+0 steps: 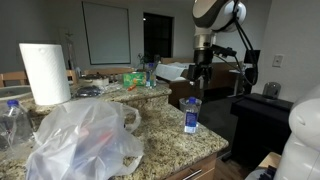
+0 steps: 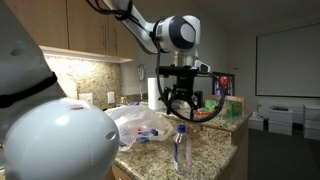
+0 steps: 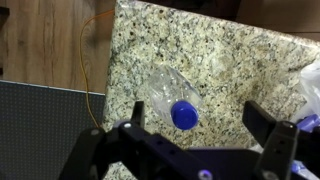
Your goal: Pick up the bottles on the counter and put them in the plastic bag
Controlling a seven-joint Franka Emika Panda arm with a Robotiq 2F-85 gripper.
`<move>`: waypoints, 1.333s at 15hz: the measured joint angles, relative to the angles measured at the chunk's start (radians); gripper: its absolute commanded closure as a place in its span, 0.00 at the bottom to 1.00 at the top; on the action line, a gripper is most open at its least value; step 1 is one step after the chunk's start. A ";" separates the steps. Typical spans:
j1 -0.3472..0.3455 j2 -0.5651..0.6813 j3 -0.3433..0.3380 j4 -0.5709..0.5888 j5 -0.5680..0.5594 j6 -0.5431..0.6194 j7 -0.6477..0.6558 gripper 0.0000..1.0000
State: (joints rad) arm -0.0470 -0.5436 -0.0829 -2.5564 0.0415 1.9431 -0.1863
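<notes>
A small clear bottle (image 1: 191,115) with a blue cap stands upright near the edge of the speckled table (image 1: 160,137), apart from the crumpled plastic bag (image 1: 85,135). The robot's jaws hang wide open above it, holding nothing. An off-centre descent could tip the light bottle over the edge.
</notes>
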 measured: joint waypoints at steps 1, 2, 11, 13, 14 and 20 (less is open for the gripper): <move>0.000 -0.007 0.003 -0.028 0.005 0.039 0.025 0.00; 0.000 -0.011 0.008 -0.054 0.009 0.084 0.052 0.00; 0.002 0.003 0.049 -0.170 0.019 0.338 0.177 0.47; 0.002 0.008 0.050 -0.178 0.019 0.352 0.179 0.59; 0.002 0.010 0.050 -0.181 0.019 0.358 0.181 0.66; 0.001 0.021 0.050 -0.181 0.019 0.372 0.191 0.90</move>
State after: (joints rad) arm -0.0456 -0.5225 -0.0333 -2.7370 0.0603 2.3148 0.0044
